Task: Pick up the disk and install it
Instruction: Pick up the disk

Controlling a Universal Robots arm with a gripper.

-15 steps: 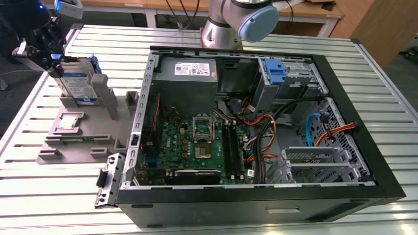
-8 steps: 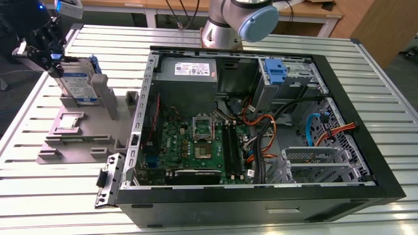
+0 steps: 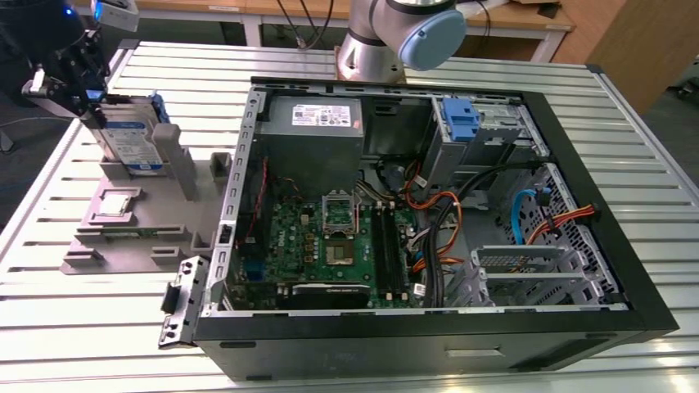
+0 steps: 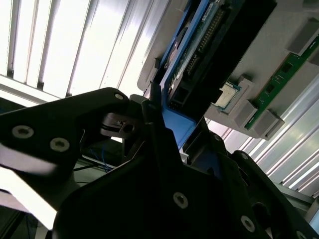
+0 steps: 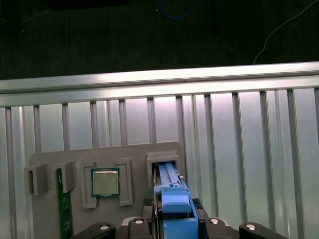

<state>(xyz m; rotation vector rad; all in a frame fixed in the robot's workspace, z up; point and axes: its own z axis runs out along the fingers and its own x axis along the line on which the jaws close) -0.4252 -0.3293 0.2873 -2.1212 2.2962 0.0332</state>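
Spreading beneath the grey fixture and all else, a slatted metal table is carrying the whole scene; a large open computer case is lying on its side just beside the fixture, on the exterior view's right of it, with its board and cables facing up; the arm is rising from the table beyond the case, its base well apart from the fixture. The fixture itself is sitting flat on the slats, and its pockets are holding several parts. The disk is standing on edge in a slot at the fixture's far end in the exterior view, its white-and-blue label showing and its blue carrier framing it; in the first wrist view the disk is showing edge-on, its lower end sitting in the fixture's slot. The gripper is hanging over that end of the fixture, at the disk's upper edge; in the second wrist view its black fingers are lying against both faces of the blue carrier, so the gripper is looking clamped on the disk, which is not yet lifted clear of the fixture. A square processor chip is resting in a pocket of the fixture next to the disk's slot; a narrow green memory stick is standing in the pocket beyond the chip, farther from the disk.
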